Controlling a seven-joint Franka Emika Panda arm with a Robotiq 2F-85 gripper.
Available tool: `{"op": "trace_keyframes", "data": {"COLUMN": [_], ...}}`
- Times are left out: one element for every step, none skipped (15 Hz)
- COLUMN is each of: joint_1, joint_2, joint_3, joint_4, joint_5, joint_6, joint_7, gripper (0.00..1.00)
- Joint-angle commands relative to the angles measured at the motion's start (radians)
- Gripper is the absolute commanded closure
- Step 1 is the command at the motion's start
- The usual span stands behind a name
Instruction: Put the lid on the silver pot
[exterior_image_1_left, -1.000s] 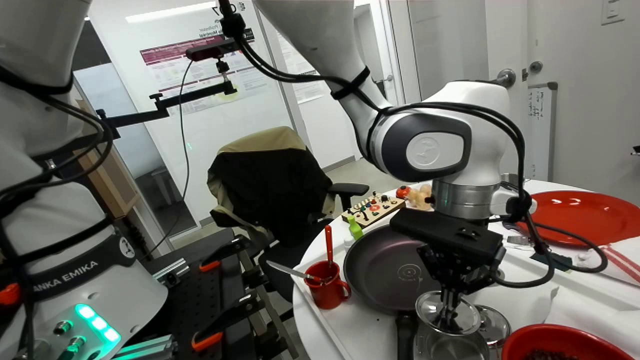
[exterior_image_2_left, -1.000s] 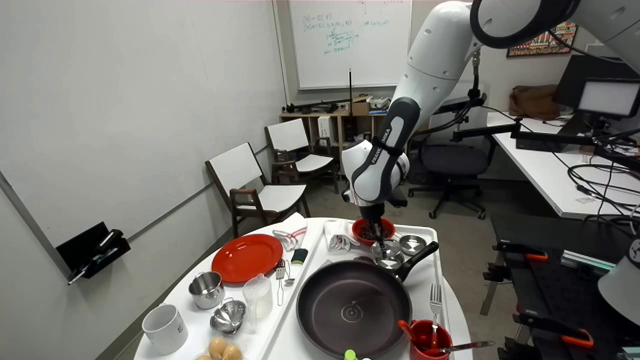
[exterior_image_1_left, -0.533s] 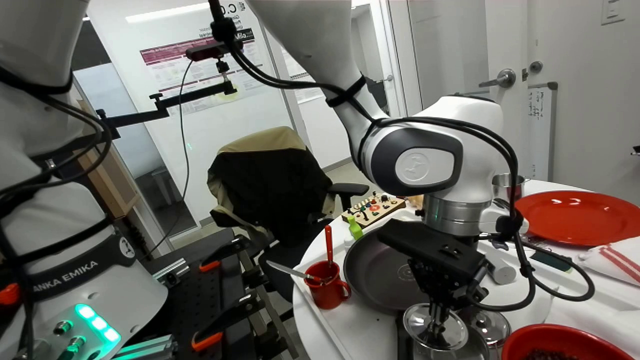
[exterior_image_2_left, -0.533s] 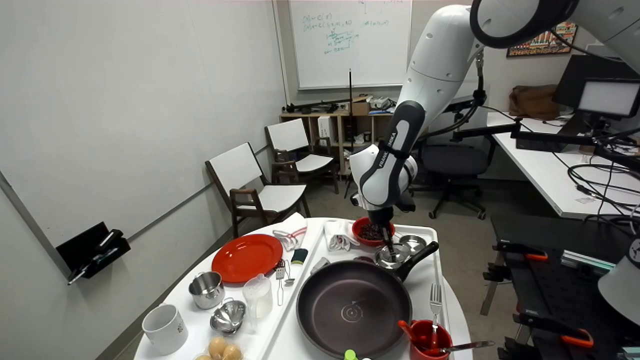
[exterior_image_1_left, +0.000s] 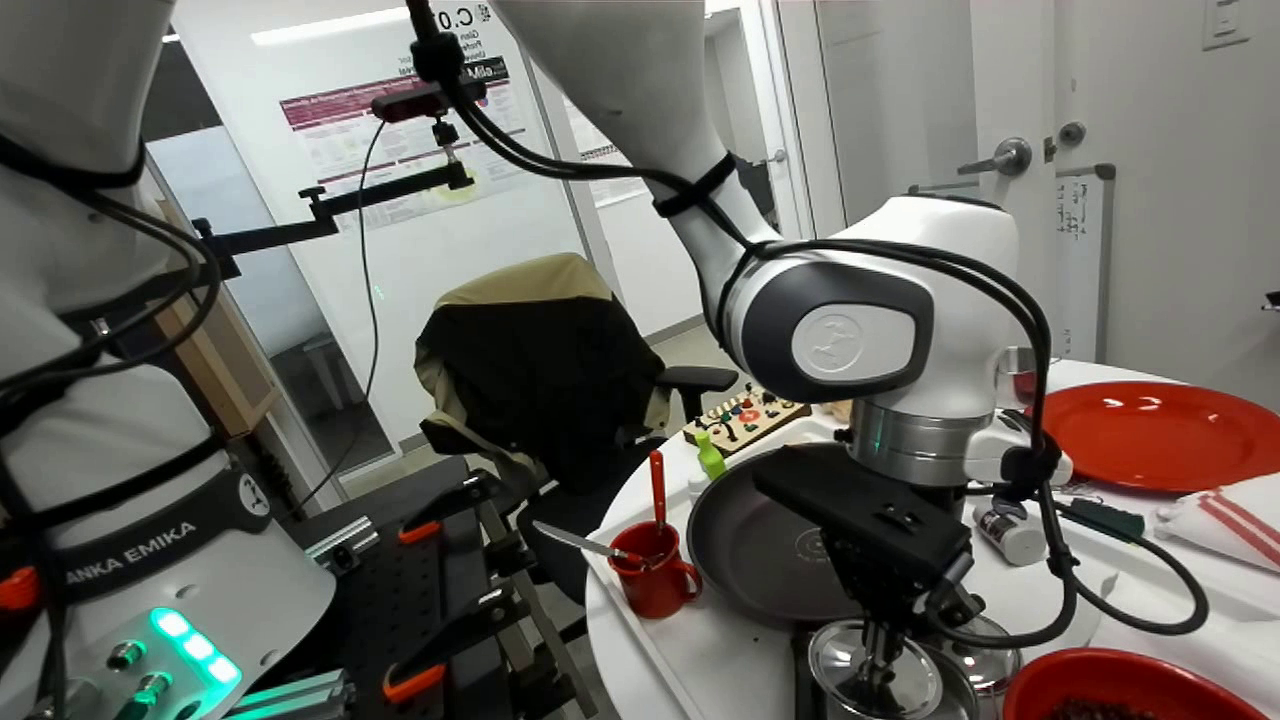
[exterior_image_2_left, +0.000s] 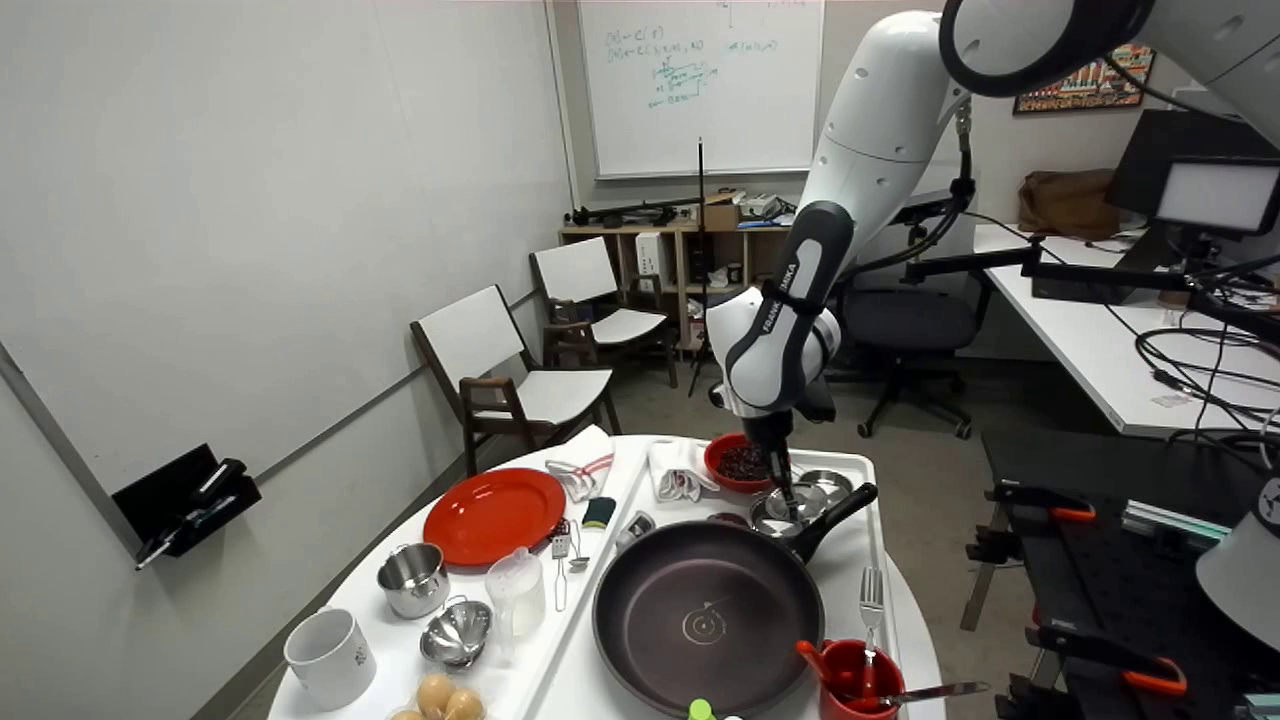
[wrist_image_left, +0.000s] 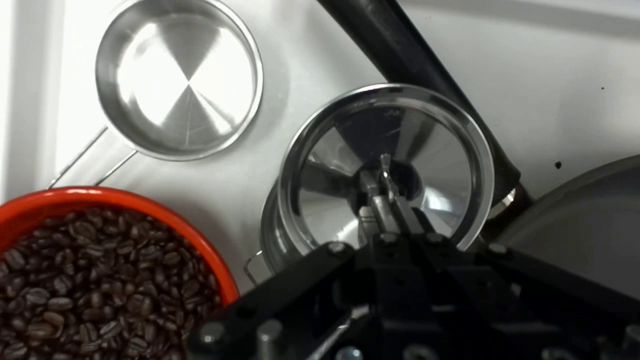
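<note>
Wrist view, taking the lid (wrist_image_left: 385, 131) as the clock's centre: the gripper (wrist_image_left: 378, 185) reaches in from 6 o'clock, its jaws pinched together on the lid's middle. Below is the silver pot (wrist_image_left: 276, 237), mostly covered — a strip of its wall shows at 8 o'clock, so from here the lid sits off toward 2. Whether lid and pot touch, I cannot tell. A metal cup (wrist_image_left: 187, 80) stands at 10 o'clock, apart from both; farther out, at 8, is a red bowl (wrist_image_left: 82, 194) of coffee beans (wrist_image_left: 100, 290). The pan's black handle (wrist_image_left: 390, 45) slants past from 12 to 3 o'clock, behind the lid's edge. Pot, cup and bowl stand on a white tray (wrist_image_left: 565, 60).

In both exterior views the gripper points down with the lid over the pot. From the middle of the black frying pan (exterior_image_2_left: 705, 645) in an exterior view, the pot is at 1 o'clock, just past the rim — the red cup (exterior_image_2_left: 831, 705), with a fork (exterior_image_2_left: 871, 595) and a knife (exterior_image_2_left: 945, 690) in it, is at 4, and a red plate (exterior_image_2_left: 495, 517) lies at 10.
</note>
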Motion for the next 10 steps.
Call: {"op": "trace_keyframes", "data": {"joint_1": [-0.005, -0.005, -0.005, -0.004, -0.004, -0.003, -0.001, -0.003, -0.019, -0.019], "joint_2": [-0.018, -0.018, -0.018, -0.018, -0.018, -0.017, -0.017, -0.017, 0.001, 0.001], "joint_3": [-0.002, -0.002, -0.003, -0.005, -0.005, -0.005, -0.007, -0.005, 0.010, 0.010], "joint_4": [-0.022, -0.022, -0.022, -0.021, -0.021, -0.020, -0.020, -0.018, 0.004, 0.004], "joint_5": [-0.031, -0.031, -0.032, -0.034, -0.034, -0.034, -0.037, -0.038, -0.026, -0.027], "joint_6": [0.018, 0.019, 0.019, 0.019, 0.019, 0.017, 0.017, 0.010, -0.003, -0.003], "joint_7": [0.038, 0.041, 0.043, 0.044, 0.045, 0.046, 0.047, 0.044, 0.030, 0.030], "gripper": [1.00, 1.00, 1.00, 1.00, 1.00, 1.00, 1.00, 1.00, 0.98, 0.98]}}
